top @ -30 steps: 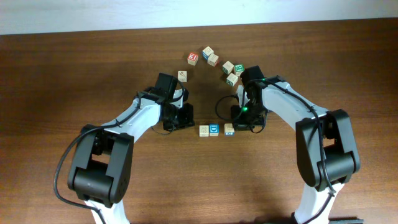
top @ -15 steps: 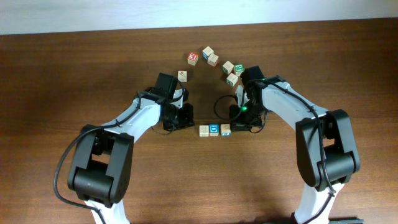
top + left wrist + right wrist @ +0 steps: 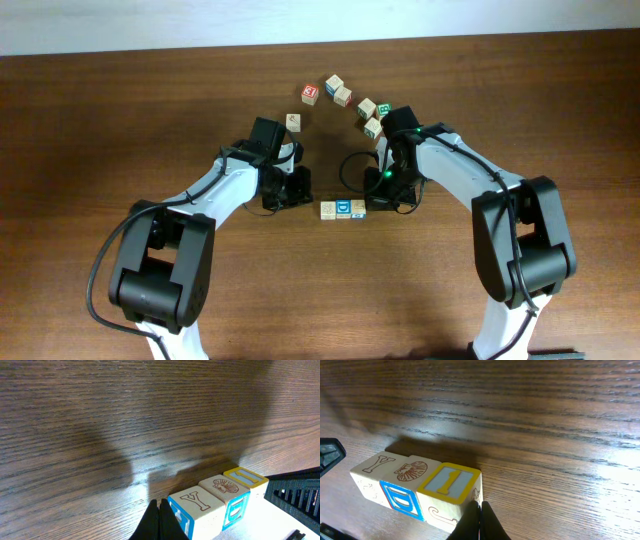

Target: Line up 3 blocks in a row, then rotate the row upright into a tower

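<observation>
I work over a dark wooden table (image 3: 100, 120). Three blocks (image 3: 343, 208) sit touching in a row on it. Other cubes (image 3: 342, 96) lie scattered farther back.

left pincer (image 3: 158, 510) and right pincer (image 3: 480, 512), each cut off at its wrist view's lower edge

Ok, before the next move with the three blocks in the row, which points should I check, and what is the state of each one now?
1. Y block, shell block and yellow-framed block stand in one row, sides together: ok.
2. Left gripper shut, its tip beside the Y block: ok.
3. Right gripper shut, its tip at the yellow-framed block's corner: ok.
4. Either gripper really touching its block: cannot tell.
5. Other cubes stand apart from the row: ok.
6. Each block turned as far as wanted: cannot tell.
</observation>
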Controlling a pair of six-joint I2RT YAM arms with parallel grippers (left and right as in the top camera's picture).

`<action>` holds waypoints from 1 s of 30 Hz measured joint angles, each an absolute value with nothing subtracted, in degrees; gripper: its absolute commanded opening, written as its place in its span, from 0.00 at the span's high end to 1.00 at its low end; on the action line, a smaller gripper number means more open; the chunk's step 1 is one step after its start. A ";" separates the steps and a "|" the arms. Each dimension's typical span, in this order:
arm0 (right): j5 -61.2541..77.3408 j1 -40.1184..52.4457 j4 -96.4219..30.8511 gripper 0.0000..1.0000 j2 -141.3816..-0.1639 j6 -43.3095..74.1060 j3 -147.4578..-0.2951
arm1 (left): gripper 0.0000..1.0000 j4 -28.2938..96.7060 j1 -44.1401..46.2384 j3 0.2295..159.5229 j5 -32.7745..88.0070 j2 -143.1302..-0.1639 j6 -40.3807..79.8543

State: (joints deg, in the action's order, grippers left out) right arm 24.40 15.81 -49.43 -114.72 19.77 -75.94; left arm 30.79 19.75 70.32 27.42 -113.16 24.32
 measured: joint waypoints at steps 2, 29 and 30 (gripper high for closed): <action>24.38 15.81 -49.93 0.95 -114.72 20.51 -75.94 | 1.00 30.79 19.75 70.32 27.42 -113.16 24.32; 24.32 19.70 -54.70 0.95 -114.72 21.19 -75.92 | 1.00 30.79 19.75 70.32 27.42 -113.16 24.32; 24.29 19.70 -54.59 0.95 -114.72 21.23 -75.92 | 1.00 30.79 19.75 70.32 27.42 -113.16 24.32</action>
State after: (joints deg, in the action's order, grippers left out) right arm 24.29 19.70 -54.59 -114.72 21.23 -75.92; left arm 30.79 19.75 70.32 27.42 -113.16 24.32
